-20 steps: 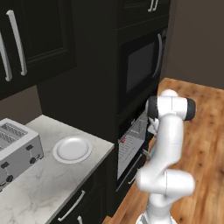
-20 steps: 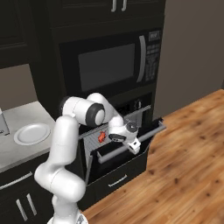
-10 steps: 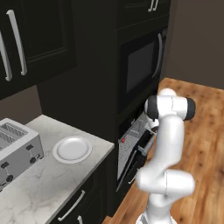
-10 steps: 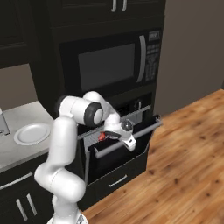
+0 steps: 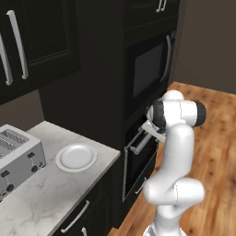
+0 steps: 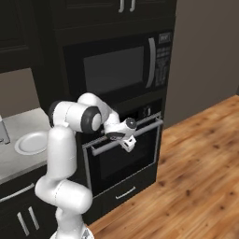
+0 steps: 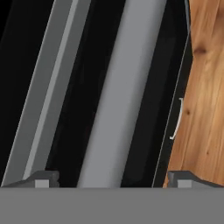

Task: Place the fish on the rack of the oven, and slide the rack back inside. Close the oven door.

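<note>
Hovering right at the silver bar handle [image 6: 126, 139] of the oven door [image 6: 122, 156], gripper [image 6: 128, 142] has its jaws spread wide. Hand view: the two fingertips [image 7: 41, 178] sit far apart at the bottom w/ the handle [image 7: 116, 100] running up between them, nothing pinched; can't tell if a pad touches the bar

Oven door looks almost shut. Left base view still shows a narrow gap along its top edge [image 5: 138, 138], so slightly tilted out, not flush. Oven [image 6: 119, 154] sits in the dark cabinet column, directly under the microwave-like unit [image 6: 116, 67] w/ the vertical handle

Fish + rack: can't tell from these views; the door covers the oven cavity

Drawer [image 6: 123, 191] w/ a curved pull sits under the oven door, closed. Same pull shows in the hand view [image 7: 176, 120] next to the wood floor [image 7: 203, 87]

Worktop [image 5: 46, 193] left of the oven: white plate [image 5: 76, 156] near its right edge, toaster [image 5: 16, 154] at the left, the two apart. Plate also in the right base view [image 6: 31, 142]

Arm elbow is bent high in front of the oven, wrist angled down to the handle
</note>
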Tool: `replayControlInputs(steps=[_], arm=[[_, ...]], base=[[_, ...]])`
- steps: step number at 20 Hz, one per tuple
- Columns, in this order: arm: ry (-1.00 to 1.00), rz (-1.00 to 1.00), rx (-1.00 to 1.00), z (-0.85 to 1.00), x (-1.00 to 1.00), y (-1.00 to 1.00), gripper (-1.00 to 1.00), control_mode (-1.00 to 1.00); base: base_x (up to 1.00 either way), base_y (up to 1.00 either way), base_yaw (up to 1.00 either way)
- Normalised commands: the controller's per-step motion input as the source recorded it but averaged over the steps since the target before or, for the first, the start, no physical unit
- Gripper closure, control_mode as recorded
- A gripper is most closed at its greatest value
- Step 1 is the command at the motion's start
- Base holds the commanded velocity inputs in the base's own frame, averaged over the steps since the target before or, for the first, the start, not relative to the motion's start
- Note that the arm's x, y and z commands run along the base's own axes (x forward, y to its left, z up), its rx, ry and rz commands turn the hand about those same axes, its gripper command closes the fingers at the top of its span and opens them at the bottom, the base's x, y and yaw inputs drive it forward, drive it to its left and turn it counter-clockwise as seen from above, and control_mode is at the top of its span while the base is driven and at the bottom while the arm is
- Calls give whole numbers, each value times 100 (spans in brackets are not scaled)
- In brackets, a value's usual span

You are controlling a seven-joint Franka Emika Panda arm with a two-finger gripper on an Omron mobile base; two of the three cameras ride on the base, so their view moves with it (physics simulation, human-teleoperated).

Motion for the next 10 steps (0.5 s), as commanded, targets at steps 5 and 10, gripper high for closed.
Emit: replayControlInputs(steps=[5,10], arm=[[8,22,25,52,15,62,-100,-100],[11,23,34,7,10,8,-100,-100]], base=[[0,0,0],[0,0,0]])
